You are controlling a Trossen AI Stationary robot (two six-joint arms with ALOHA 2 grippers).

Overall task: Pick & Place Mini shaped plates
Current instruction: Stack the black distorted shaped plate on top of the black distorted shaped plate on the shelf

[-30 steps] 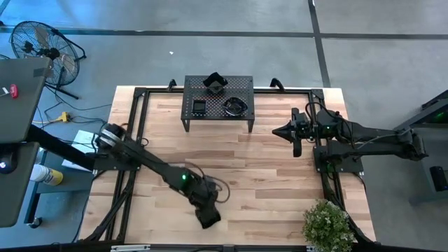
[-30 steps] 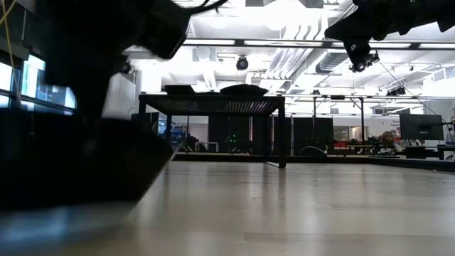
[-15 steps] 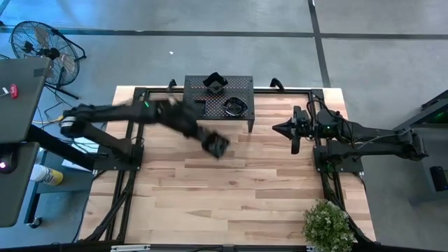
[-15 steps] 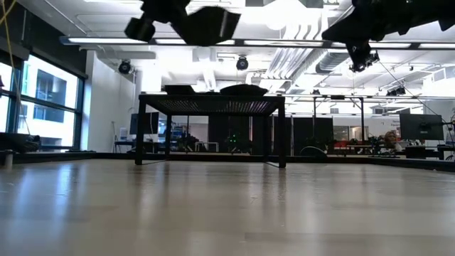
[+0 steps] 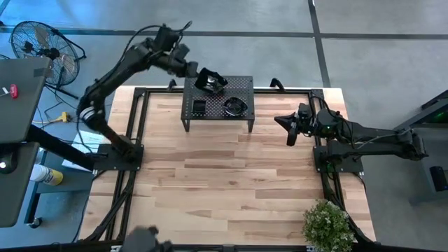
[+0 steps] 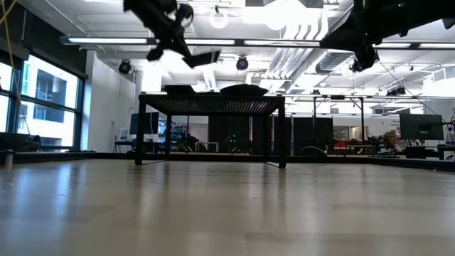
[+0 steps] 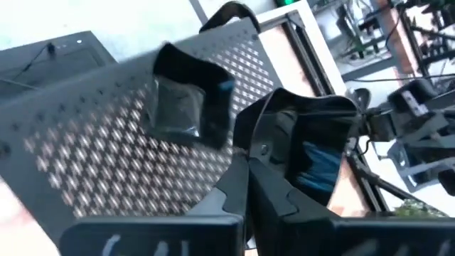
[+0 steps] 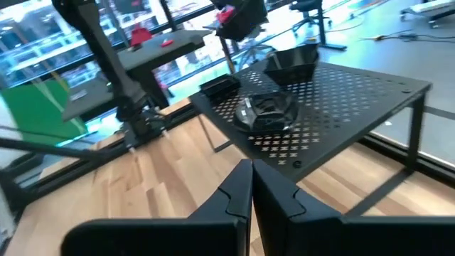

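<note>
A black perforated rack (image 5: 217, 119) stands on legs at the table's far edge. On it lie a square dish (image 5: 199, 106), a wavy-rimmed round dish (image 5: 235, 106) and a deep dish (image 5: 218, 87). My left gripper (image 5: 198, 72) hovers above the rack's far left part, shut on another glossy black dish (image 7: 306, 142). In the low view that dish (image 6: 204, 57) is well above the rack top. My right gripper (image 5: 289, 131) waits in the air to the right of the rack, fingers shut (image 8: 249, 192) and holding nothing. My left gripper pinches the dish by its rim (image 7: 250, 139) on the side nearest the wrist, between the two fingers. The dish sticks out ahead of the fingertips, lifted clear, tilted, above the rack top and beside the deep dish (image 7: 186, 99).
Black frame rails (image 5: 136, 126) run along the table's left, right and far edges. A potted plant (image 5: 326, 224) sits at the near right corner. Bare wood (image 5: 224, 182) fills the middle and near part of the table. A fan (image 5: 42, 45) stands on the floor, far left.
My left arm has swung from the table's near edge up and toward the far edge, carrying the dish lifted clear, and now reaches over the rack's far left part. The dishes on the rack have stayed put.
</note>
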